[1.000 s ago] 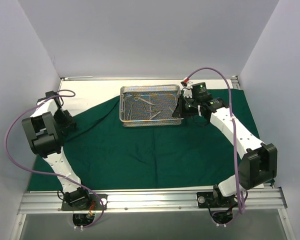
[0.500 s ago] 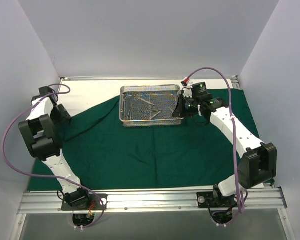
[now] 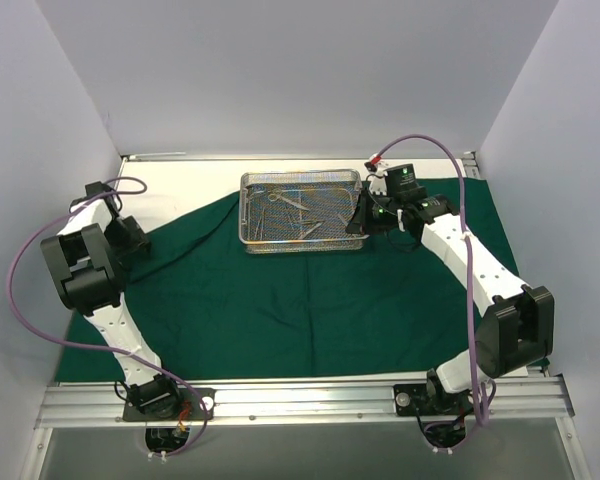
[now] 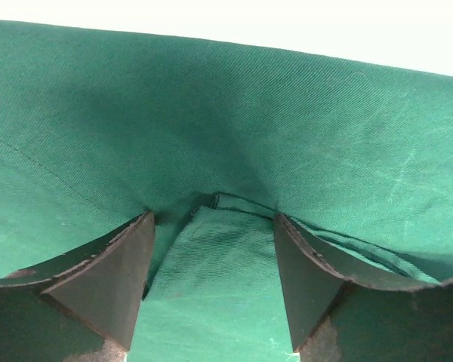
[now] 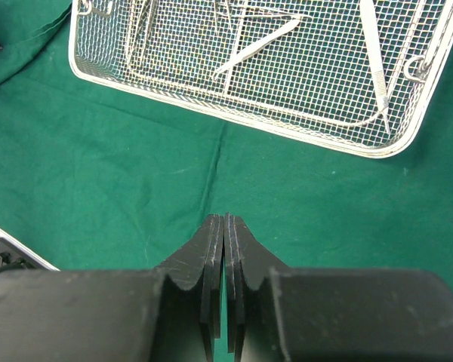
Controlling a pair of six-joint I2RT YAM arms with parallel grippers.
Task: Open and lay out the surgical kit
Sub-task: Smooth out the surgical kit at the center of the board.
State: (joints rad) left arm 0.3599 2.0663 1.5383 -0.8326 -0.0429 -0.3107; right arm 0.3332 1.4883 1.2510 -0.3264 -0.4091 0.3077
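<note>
A white tabletop carries everything, and most of it is covered by the dark green cloth, opened out flat with a few soft creases and a ragged edge on the left. At the far middle of the cloth sits the silver wire-mesh tray, upright. The slim steel instruments lie loose inside it, crossing one another. At the cloth's left edge, the left fingers stand spread wide, low over the fabric, with a small raised fold lying between them but not pinched. Just beside the tray's right end, the right fingers are pressed flat together with nothing held, poised above bare cloth.
</note>
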